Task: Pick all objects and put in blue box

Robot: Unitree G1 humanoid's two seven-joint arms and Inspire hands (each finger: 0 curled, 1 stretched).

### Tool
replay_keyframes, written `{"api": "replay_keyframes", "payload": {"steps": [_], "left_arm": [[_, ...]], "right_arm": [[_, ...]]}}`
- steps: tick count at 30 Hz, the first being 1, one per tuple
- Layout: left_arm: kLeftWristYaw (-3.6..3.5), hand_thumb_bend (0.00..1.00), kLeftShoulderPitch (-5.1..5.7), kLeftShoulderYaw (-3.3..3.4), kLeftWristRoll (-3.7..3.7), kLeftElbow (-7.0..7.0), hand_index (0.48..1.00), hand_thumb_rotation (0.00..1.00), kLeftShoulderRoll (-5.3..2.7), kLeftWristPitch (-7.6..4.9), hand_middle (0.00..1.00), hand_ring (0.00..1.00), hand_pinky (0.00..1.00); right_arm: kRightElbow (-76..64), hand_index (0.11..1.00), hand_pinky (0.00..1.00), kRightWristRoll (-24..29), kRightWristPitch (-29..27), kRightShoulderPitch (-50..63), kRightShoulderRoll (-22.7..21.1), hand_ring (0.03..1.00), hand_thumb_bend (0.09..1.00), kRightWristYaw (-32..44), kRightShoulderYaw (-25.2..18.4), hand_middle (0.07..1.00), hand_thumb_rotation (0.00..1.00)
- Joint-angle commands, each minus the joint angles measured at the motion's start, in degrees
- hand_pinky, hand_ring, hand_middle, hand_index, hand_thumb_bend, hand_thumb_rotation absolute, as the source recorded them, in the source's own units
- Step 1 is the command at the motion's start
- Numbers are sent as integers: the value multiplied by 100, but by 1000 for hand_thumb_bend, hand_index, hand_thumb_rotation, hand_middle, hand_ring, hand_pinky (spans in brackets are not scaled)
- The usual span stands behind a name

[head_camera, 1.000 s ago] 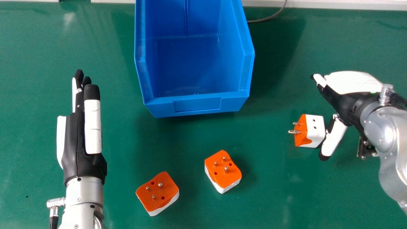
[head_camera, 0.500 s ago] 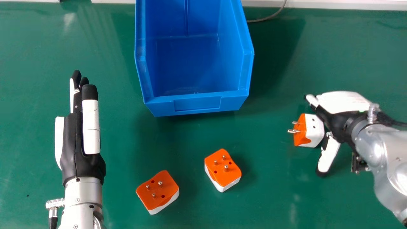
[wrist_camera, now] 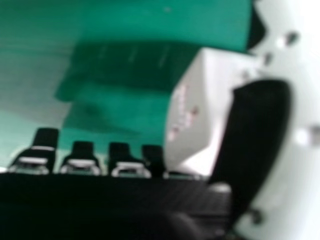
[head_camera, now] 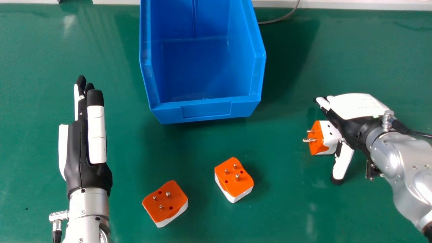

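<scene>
In the head view my left hand [head_camera: 81,145] is held straight and open at the left, over the table. My right hand [head_camera: 346,126], also open, is low at the right, beside an orange and white adapter [head_camera: 329,138] whose pins point left; its thumb is on the near side. In the right hand view the adapter's white body [wrist_camera: 192,115] stands close to the thumb of my right hand [wrist_camera: 257,145]. Two more adapters lie pins up, one near the middle [head_camera: 234,179] and one left of it [head_camera: 165,202]. The blue box [head_camera: 206,109] holds nothing visible.
The green table [head_camera: 287,209] spreads around the box and adapters. A grey cable [head_camera: 280,19] runs behind the box on the right, by the white strip [head_camera: 354,4] along the far edge.
My right hand has moved down, coming up against the right adapter. My left hand has stayed almost still, and the box and adapters have shifted slightly left in view.
</scene>
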Motion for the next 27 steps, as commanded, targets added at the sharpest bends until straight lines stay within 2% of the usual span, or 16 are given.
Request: {"api": "replay_keyframes", "payload": {"steps": [1, 4, 7, 9, 11, 13, 16, 19, 22, 27], "left_arm": [[3, 877, 8, -30, 53, -92, 1000, 1000, 23, -64, 1000, 1000, 1000], [20, 877, 18, -28, 74, -97, 1000, 1000, 25, -60, 1000, 1000, 1000], [43, 876, -9, -21, 98, -33, 1000, 1000, 15, -128, 1000, 1000, 1000], [27, 874, -26, -16, 65, -29, 1000, 1000, 6, -113, 1000, 1000, 1000], [-20, 874, -32, -11, 10, -29, 1000, 1000, 12, -97, 1000, 1000, 1000], [-21, 875, -31, -12, 22, -36, 1000, 1000, 22, -66, 1000, 1000, 1000], [-22, 875, -34, -5, 17, -23, 1000, 1000, 15, -89, 1000, 1000, 1000], [14, 881, -49, -2, 52, 2, 1000, 1000, 10, -99, 1000, 1000, 1000], [-6, 883, -61, 1, 40, 21, 1000, 1000, 28, -83, 1000, 1000, 1000], [16, 884, -57, -5, 64, 0, 1000, 1000, 19, -96, 1000, 1000, 1000]], "right_arm": [[24, 964, 900, 15, -144, -81, 37, 972, 1000, -349, 30, 982, 103], [67, 964, 900, 33, -242, -71, 31, 972, 1000, -525, 30, 982, 103], [28, 955, 882, 110, -297, -31, 25, 957, 997, -587, -27, 971, 105], [7, 944, 858, 140, -364, -6, 16, 939, 989, -690, -53, 958, 108], [11, 944, 858, 160, -475, 10, -7, 939, 989, -819, -59, 958, 108], [32, 934, 838, 196, -520, 1, -8, 924, 978, -822, -66, 946, 107], [71, 934, 838, 259, -532, -21, 2, 924, 978, -778, -67, 946, 107], [88, 900, 793, 309, -542, -39, 2, 892, 956, -756, -60, 919, 100], [106, 879, 772, 371, -571, -32, 19, 871, 946, -805, -89, 907, 95], [144, 858, 753, 480, -653, -21, 25, 852, 939, -924, -124, 893, 87]]}}
